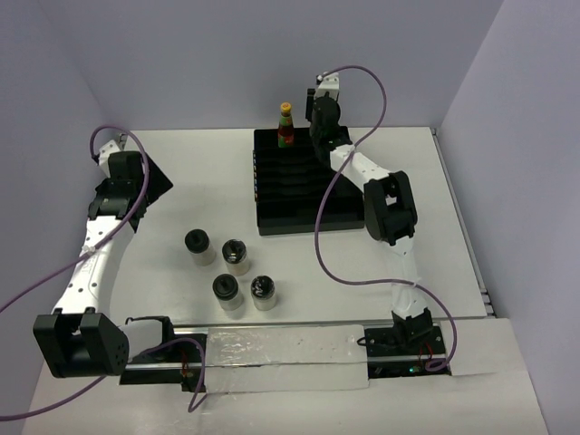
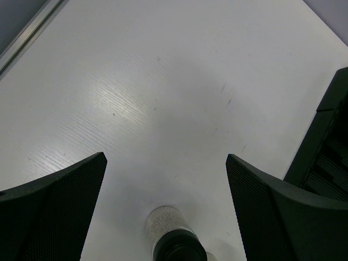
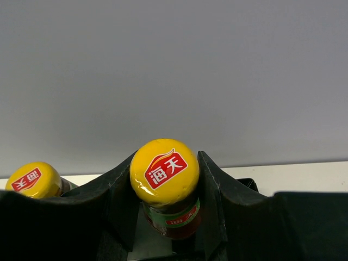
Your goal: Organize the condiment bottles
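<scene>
Left hand (image 2: 166, 209) spread wide over table, right hand (image 3: 166, 217) reaching far — pinching yellow-capped sauce bottle (image 3: 166, 179) at tray's back

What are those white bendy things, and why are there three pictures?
They are two robot arms bolted to a table. One camera looks down from above; the other two sit on the arms' wrists. On the table stand four jars with black lids and a black tray. One sauce bottle stands at the tray's far end. The right gripper has its jaws shut on a second bottle with a yellow cap, right beside it. The left gripper is wide open over the table, holding nothing, with one jar just below.
</scene>
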You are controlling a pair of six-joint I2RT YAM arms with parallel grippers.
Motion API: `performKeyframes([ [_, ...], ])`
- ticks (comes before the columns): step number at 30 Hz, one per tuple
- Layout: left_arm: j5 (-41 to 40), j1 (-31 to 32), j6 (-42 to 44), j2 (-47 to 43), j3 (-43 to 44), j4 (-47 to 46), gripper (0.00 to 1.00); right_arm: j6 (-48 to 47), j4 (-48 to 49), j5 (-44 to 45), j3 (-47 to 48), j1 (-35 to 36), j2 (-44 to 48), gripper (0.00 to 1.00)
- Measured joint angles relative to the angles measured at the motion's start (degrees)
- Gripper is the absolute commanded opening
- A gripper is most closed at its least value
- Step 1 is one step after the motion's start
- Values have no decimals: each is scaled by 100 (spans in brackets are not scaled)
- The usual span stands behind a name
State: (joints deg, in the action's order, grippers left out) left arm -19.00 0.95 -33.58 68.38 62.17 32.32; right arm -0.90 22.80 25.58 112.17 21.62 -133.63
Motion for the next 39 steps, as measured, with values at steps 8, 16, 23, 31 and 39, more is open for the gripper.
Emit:
performKeyframes([
  [8,-4,0,26,41,0,-2,99,216,-109,-137,135,-53,-367,9],
  [16,-6,0,45,109,0,-1,99,358,-109,-206,126,-62,-509,81],
  [23,43,0,108,103,0,4,99,471,-181,-315,49,-62,-229,100],
  [31,46,0,232,2,33,242,99,803,-1030,-413,-784,-40,1724,100],
  [39,192,-2,156,-781,-221,270,99,1180,-1823,-1002,-2560,716,4665,100],
])
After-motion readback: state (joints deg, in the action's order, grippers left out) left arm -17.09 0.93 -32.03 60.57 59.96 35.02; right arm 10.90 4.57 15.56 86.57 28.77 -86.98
